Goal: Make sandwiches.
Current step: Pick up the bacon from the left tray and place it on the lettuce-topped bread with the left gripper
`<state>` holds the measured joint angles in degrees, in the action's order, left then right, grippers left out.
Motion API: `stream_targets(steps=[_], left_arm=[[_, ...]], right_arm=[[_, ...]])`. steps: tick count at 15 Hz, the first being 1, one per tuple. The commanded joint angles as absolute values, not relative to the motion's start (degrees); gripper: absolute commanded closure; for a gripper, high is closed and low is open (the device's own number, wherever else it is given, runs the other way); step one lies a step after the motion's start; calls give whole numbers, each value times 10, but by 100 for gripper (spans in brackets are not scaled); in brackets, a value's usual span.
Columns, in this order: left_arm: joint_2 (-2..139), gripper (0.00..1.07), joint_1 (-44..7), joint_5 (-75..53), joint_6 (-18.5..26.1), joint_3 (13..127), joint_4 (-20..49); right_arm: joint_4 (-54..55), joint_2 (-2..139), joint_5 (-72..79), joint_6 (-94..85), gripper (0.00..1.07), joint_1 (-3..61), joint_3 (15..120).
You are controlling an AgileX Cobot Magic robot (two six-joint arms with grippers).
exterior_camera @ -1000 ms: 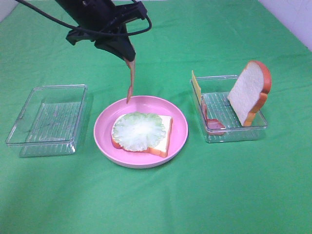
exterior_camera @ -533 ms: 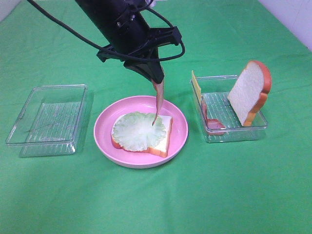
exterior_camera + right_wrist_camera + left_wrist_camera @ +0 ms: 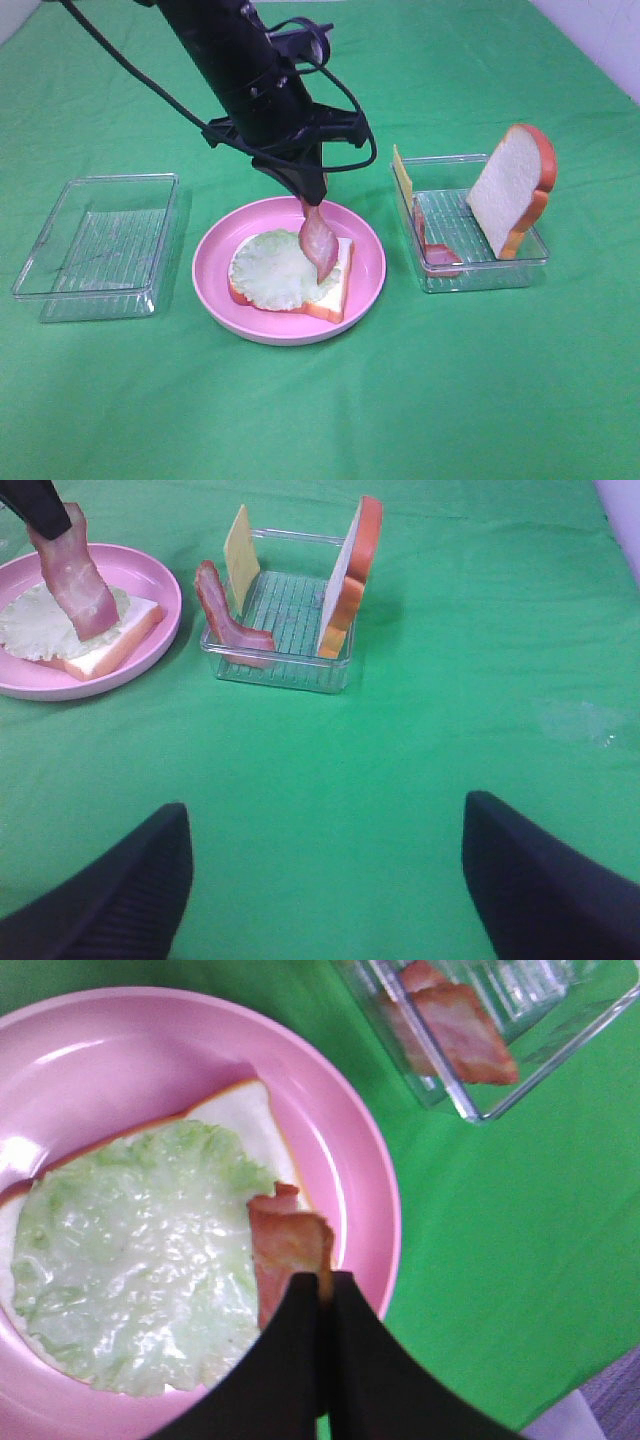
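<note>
A bread slice (image 3: 335,290) topped with pale green lettuce (image 3: 275,268) lies on the round pink plate (image 3: 368,262). My left gripper (image 3: 308,195) is shut on a pink-red bacon strip (image 3: 319,243) that hangs down, its lower end on the lettuce's right side. The left wrist view shows the shut fingertips (image 3: 326,1285) pinching the bacon (image 3: 285,1250) over the lettuce (image 3: 130,1250). My right gripper (image 3: 325,880) is open and empty, high over the green cloth, apart from the food. It does not show in the exterior view.
A clear tray (image 3: 480,272) right of the plate holds an upright bread slice (image 3: 512,190), a yellow cheese square (image 3: 402,172) and another bacon strip (image 3: 437,252). A second clear tray (image 3: 95,245) stands left of the plate. Green cloth covers the table.
My left gripper has carried the bacon strip rightward and down, from behind the plate's back edge to over the lettuce. The strip's end now rests on it.
</note>
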<state>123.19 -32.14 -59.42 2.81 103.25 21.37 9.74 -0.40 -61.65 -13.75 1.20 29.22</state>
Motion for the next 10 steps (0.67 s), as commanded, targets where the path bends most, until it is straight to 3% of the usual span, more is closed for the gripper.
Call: stream_targets(steps=[1,4,9,10], left_arm=[[1241,107,-324,-598,25,1034,168],[1241,107,-324,-592,-11,1034,120],[1248,107,-324,-590,-11,1034,117],[1250,100,-324,-590,-11,1034,114]], right_arm=[[97,-11,-614,-140,36,11,291],[97,-11,-614,-140,36,11,291],[97,-11,-614,-140,36,11,291],[97,-11,-614,-140,36,11,291]])
